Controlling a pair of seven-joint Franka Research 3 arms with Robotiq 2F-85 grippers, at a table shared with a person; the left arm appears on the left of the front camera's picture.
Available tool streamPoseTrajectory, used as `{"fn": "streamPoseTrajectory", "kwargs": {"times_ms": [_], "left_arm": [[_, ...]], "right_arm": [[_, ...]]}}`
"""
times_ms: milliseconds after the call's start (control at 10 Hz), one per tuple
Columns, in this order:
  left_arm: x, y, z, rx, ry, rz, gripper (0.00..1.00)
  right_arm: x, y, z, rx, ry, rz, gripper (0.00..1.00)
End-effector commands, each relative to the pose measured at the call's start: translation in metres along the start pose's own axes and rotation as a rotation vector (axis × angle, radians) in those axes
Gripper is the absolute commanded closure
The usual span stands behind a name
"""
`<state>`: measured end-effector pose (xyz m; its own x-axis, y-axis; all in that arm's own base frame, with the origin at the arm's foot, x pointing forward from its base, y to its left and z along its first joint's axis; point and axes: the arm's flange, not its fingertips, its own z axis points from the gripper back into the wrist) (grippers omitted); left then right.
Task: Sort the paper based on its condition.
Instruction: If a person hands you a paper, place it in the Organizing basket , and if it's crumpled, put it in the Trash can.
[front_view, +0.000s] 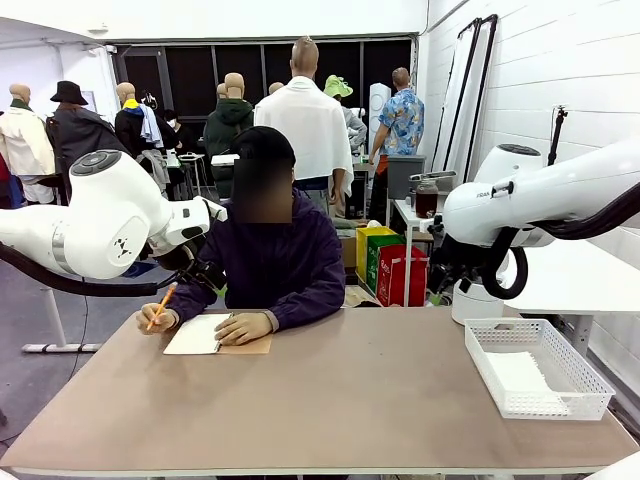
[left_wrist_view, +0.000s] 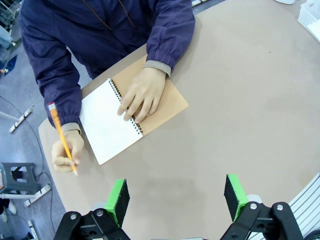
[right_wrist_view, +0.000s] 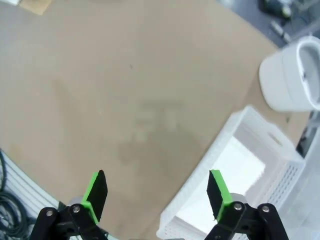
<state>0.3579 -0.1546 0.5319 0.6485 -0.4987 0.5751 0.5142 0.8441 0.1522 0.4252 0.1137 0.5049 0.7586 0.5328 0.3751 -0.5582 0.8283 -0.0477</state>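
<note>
Nearest, left jaws & right jaws gape wide, empty. Risk: person's hand (left_wrist_view: 142, 95) pins notebook (left_wrist_view: 107, 125) at 11 o'clock; left reach now cd strike it.

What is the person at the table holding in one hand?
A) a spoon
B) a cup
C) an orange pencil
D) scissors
C: the left wrist view shows an orange pencil gripped in the person's hand, just beside the open notebook that the other hand rests on.
</note>
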Motion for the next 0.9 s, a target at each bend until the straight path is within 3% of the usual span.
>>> {"fn": "streamPoseTrajectory", "kwargs": {"times_ms": [0,400,800], "left_arm": [[0.000,0.001,-0.001,0.006,-0.007,-0.004,0.00],[0.000,0.001,-0.001,0.006,-0.007,-0.004,0.00],[0.000,0.001,-0.001,0.006,-0.007,-0.004,0.00]], "right_arm": [[0.007,0.013,0.004,0.014,-0.113,0.171,0.00],[0.009,0.027,0.010,0.107,-0.319,0.417,0.00],[0.003,0.032,0.008,0.249,-0.399,0.483,0.00]]}}
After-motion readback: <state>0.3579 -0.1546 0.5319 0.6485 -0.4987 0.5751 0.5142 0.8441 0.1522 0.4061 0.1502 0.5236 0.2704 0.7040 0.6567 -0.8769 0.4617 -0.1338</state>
